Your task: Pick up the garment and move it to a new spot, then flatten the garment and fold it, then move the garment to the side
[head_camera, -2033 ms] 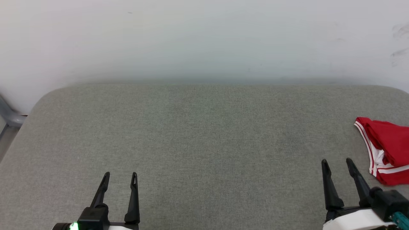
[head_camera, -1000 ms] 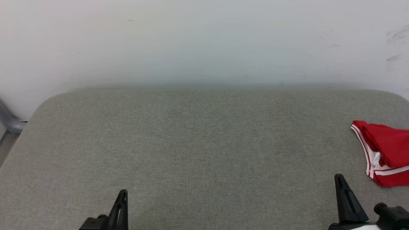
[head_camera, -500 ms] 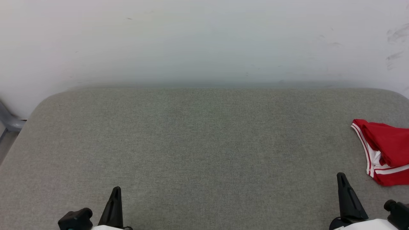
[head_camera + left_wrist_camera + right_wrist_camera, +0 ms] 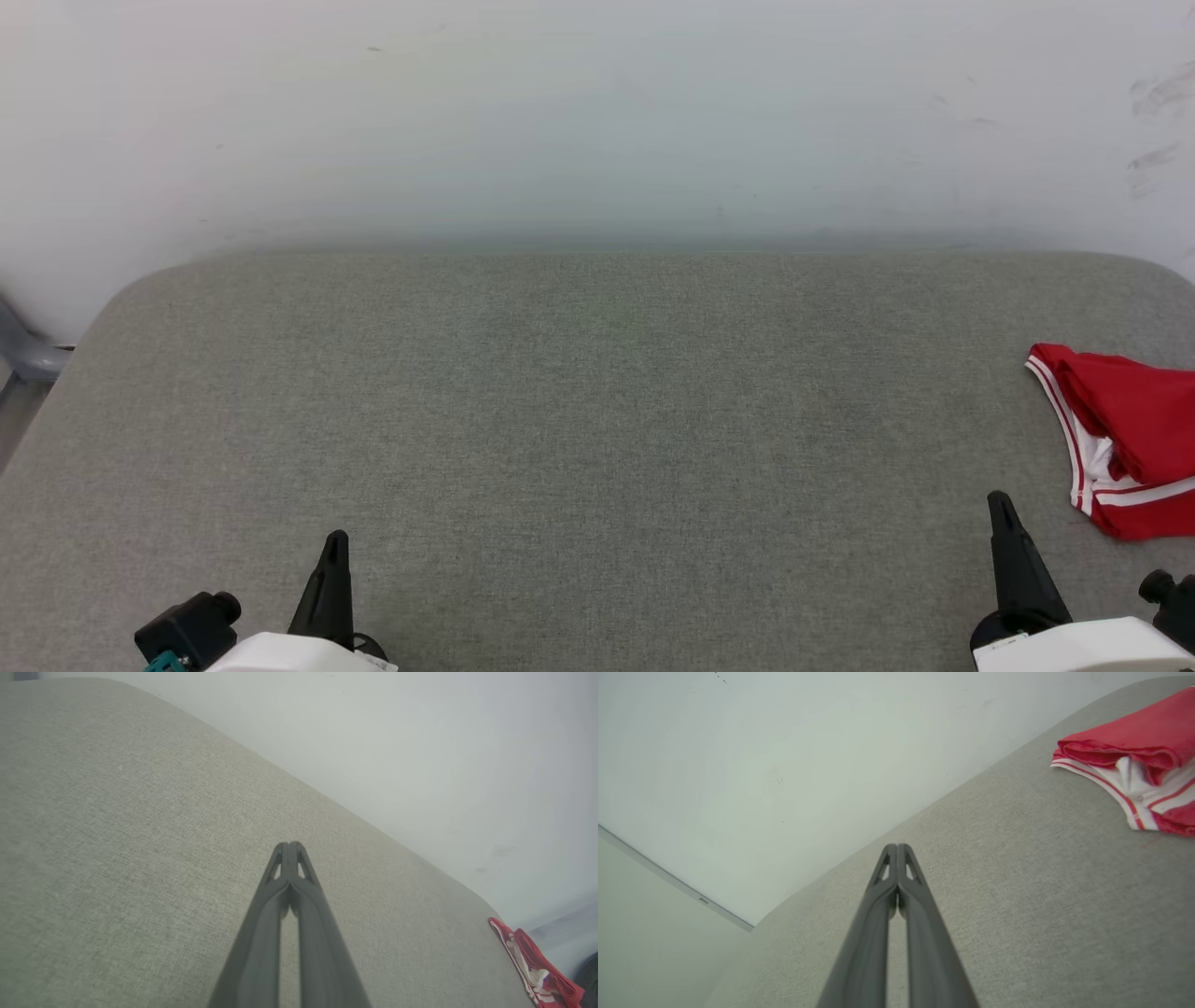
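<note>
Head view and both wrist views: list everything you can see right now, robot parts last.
garment: 1, red with white and red-striped trim, bunched at the pad's right edge, cut off by the head view's border
pad: 1, grey fabric, rounded far corners, under the garment and both grippers
wall: 1, white, behind the pad, faint scuffs at upper right
grey piece: 1, at the far left beside the pad; too little visible to tell what it is
left gripper: 1, dark fingers, shut and holding nothing, lower left over bare pad
right gripper: 1, dark fingers, shut and holding nothing, lower right, apart from the garment
</note>
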Controlling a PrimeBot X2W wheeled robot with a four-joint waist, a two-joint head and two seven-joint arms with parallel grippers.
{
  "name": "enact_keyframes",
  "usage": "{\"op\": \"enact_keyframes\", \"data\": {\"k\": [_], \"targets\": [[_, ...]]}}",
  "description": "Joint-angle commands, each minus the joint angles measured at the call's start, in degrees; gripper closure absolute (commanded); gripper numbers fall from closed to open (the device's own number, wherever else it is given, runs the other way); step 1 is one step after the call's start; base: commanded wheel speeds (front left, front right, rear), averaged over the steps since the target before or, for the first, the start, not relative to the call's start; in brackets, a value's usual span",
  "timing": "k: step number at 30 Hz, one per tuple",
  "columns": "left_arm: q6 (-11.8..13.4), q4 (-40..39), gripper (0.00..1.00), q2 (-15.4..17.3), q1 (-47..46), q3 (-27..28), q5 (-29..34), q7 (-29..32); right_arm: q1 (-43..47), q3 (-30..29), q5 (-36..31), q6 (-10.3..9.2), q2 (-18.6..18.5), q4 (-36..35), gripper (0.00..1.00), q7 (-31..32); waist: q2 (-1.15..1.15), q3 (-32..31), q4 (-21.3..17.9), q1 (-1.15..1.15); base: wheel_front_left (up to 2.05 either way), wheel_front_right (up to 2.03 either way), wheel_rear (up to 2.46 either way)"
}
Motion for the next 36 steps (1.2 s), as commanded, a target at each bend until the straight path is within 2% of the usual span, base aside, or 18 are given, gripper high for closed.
{"op": "enact_keyframes", "data": {"k": [1, 36], "targets": [[-0.5, -0.5, 1.0, 0.1, -1.8, 0.4, -1.9, 0.4, -1.9, -0.1, 2.0, -0.01, -0.6, -0.5, 1.0, 0.3, 0.0, 0.0, 0.0, 0.0, 0.0, 0.0, 0.0], [-2.9, 2.6, 1.0, -0.5, -6.5, 3.3, -27.8, 6.8, -6.4, -0.9, 26.2, -0.02, -0.8, 2.9, 1.0, 6.5, 0.0, 1.0, -0.4, 0.0, 0.0, 0.0, 0.0]]}}
